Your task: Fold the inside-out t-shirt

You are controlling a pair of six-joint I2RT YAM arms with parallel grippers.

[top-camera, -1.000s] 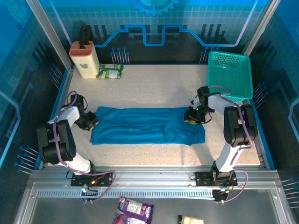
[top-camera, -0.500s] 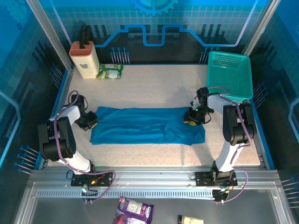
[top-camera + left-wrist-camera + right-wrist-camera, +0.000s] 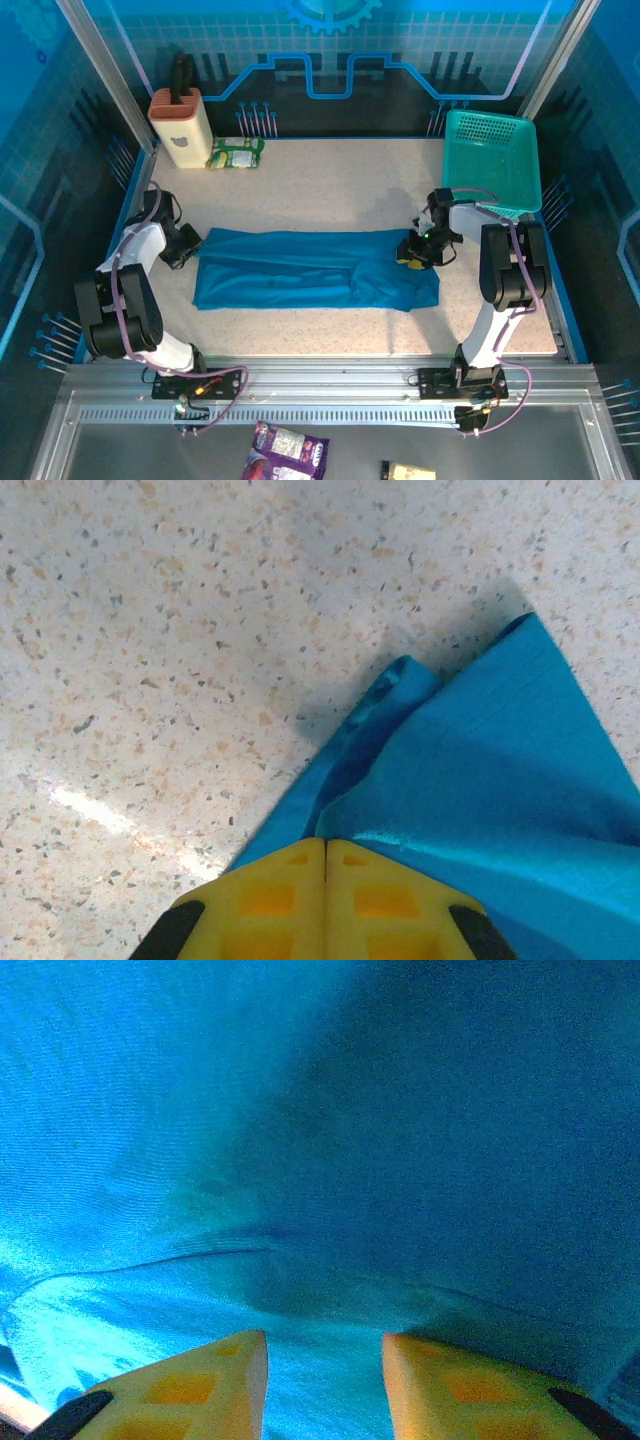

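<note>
White-black arms (image 3: 140, 245), purple cables (image 3: 118, 290) looped along links — left claw (image 3: 325, 845), right claw (image 3: 325, 1345) yellow, black-trimmed.

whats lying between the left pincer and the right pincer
The t-shirt, spread in a long band on the table, spans the stretch from the left pincer to the right pincer; the top view shows it.

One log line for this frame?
left tool shut on t-shirt edge | right tool open over t-shirt | t-shirt flat on table
</note>
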